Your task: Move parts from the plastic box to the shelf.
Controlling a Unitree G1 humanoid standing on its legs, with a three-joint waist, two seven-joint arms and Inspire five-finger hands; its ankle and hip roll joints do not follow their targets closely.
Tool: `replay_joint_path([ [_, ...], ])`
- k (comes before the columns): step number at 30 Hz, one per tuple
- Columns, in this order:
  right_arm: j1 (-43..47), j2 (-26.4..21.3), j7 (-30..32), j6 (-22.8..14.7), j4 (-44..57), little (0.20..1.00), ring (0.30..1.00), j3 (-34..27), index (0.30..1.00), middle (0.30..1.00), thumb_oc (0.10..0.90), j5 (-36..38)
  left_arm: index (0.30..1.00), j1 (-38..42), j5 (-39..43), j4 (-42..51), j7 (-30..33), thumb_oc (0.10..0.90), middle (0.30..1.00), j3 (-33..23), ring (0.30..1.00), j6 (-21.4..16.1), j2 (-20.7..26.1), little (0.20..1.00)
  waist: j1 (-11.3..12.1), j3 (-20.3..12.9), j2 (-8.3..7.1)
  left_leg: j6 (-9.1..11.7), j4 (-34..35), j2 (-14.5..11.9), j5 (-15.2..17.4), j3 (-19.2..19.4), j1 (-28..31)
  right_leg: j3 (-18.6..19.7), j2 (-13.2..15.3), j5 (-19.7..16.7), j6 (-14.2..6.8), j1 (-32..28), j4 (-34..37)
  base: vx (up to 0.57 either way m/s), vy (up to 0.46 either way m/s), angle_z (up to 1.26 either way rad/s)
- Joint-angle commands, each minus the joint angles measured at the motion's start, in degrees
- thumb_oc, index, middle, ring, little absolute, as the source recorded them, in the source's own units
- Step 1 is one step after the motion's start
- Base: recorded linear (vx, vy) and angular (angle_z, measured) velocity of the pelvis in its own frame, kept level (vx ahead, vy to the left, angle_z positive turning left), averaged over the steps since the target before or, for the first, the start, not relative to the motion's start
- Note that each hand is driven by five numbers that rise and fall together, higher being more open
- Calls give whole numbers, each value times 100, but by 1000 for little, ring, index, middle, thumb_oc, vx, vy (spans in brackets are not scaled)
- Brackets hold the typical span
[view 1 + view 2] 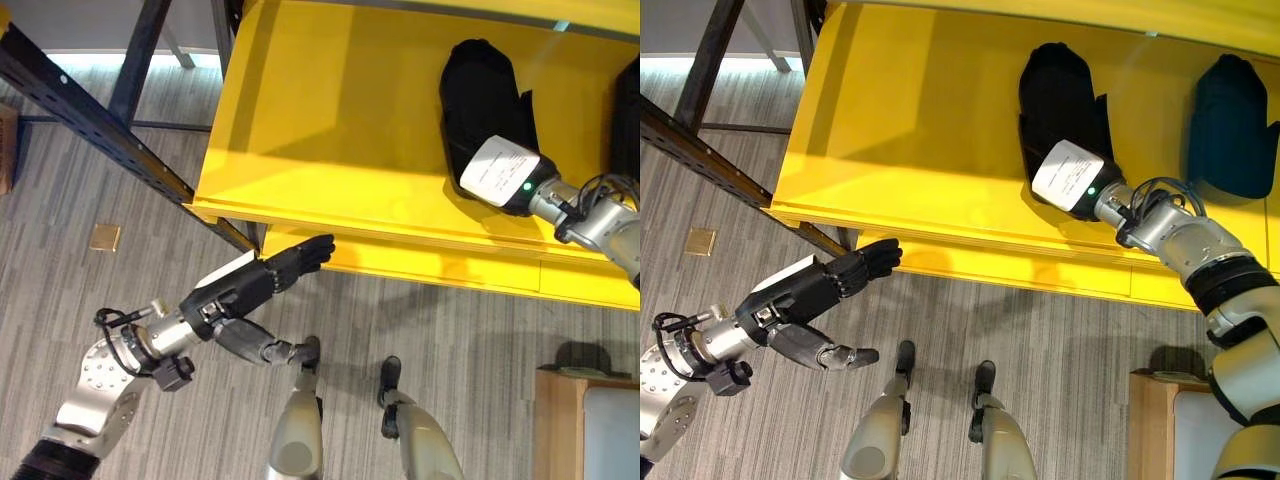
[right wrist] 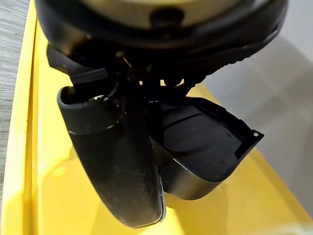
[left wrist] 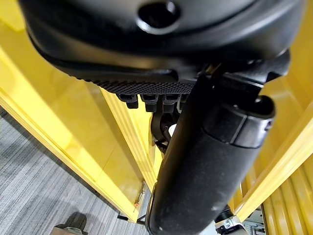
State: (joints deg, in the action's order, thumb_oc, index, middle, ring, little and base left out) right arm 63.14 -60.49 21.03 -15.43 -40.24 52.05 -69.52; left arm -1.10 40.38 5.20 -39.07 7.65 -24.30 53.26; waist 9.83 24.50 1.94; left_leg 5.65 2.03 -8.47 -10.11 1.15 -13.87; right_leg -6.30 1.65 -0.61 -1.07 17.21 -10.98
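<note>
Right hand (image 1: 505, 172) is open at black part (image 1: 480, 100) on yellow shelf (image 1: 330, 130)

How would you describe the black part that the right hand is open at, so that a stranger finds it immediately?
Start at the yellow shelf. Two dark parts lie on it; take the black part nearer the middle, not the dark part at the shelf's right end. Unlike that one, it has the right hand, marked by a white cover, open at its near end.

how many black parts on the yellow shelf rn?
2. One black part lies mid-shelf at the right hand, whose thumb is on it. A second part lies apart, further right on the yellow shelf. More may lie out of view.
</note>
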Motion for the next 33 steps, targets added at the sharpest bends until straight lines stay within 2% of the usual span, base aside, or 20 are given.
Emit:
replay_joint_path([
  [1, -57, -430, -296, 618, 104, 1000, 1000, 135, 1000, 1000, 900, 877, 1000, 98, 488, 713, -62, 900, 1000, -68, 1000, -424, -131, 1000, -83, -200, -89, 203, -557, -310, 236, -65, -8, -494, 219, -58, -209, -458, 752, 0, 0, 0],
  [3, -202, -324, -397, 1154, 25, 1000, 1000, -91, 1000, 1000, 900, 1822, 1000, 90, 470, 729, -64, 900, 1000, -55, 1000, -450, -173, 1000, -108, -192, -59, 193, -559, -298, 256, -49, 15, -478, 232, -61, -210, -475, 758, 6, 34, 0],
  [5, -378, -224, -364, 1296, -96, 1000, 1000, -342, 1000, 1000, 900, 2202, 1000, 85, 456, 742, -37, 900, 1000, -42, 1000, -460, -218, 1000, -138, -188, -20, 186, -550, -285, 262, -33, 32, -459, 240, -61, -212, -473, 755, -6, 52, 3],
  [8, -667, -48, -327, 1239, -274, 1000, 1000, -798, 1000, 1000, 900, 2635, 1000, 122, 404, 834, 44, 900, 1000, -38, 1000, -377, -299, 1000, -172, -175, 62, 175, -528, -257, 257, -18, 71, -431, 262, -54, -216, -484, 751, -8, 64, 0],
  [15, -719, 389, -236, 1105, -672, 1000, 1000, -1398, 1000, 1000, 900, 3462, 1000, 257, 479, 963, 7, 900, 1000, 18, 1000, -32, -550, 1000, -202, -174, 241, 167, -537, -191, 207, -13, 152, -389, 323, -26, -206, -532, 720, 7, 63, 0],
  [18, -749, 512, -199, 935, -767, 1000, 1000, -1601, 1000, 1000, 900, 3368, 1000, 240, 500, 1015, -5, 900, 1000, 7, 1000, 24, -581, 1000, -203, -207, 295, 164, -537, -159, 180, -18, 185, -382, 352, -11, -200, -553, 714, 22, 64, -4],
  [24, -803, 492, -302, 744, -545, 1000, 1000, -1602, 1000, 1000, 900, 3199, 1000, 120, 507, 1082, -32, 900, 1000, -5, 1000, 40, -647, 1000, -217, -285, 363, 165, -493, -124, 154, 2, 271, -375, 400, 19, -208, -578, 695, 26, 52, 0],
  [30, -852, 540, -439, 679, -379, 1000, 1000, -1549, 1000, 1000, 900, 3176, 1000, 107, 472, 1090, 18, 900, 1000, 41, 1000, -8, -672, 1000, -225, -313, 374, 167, -466, -110, 148, 6, 322, -373, 421, 27, -206, -587, 681, 5, 10, 0],
  [33, -835, 568, -446, 514, -302, 1000, 1000, -1490, 1000, 1000, 900, 2980, 1000, 110, 504, 1076, 19, 900, 1000, 34, 1000, -27, -677, 1000, -220, -323, 377, 162, -457, -103, 152, 5, 328, -377, 428, 35, -203, -591, 680, 0, 0, 0],
])
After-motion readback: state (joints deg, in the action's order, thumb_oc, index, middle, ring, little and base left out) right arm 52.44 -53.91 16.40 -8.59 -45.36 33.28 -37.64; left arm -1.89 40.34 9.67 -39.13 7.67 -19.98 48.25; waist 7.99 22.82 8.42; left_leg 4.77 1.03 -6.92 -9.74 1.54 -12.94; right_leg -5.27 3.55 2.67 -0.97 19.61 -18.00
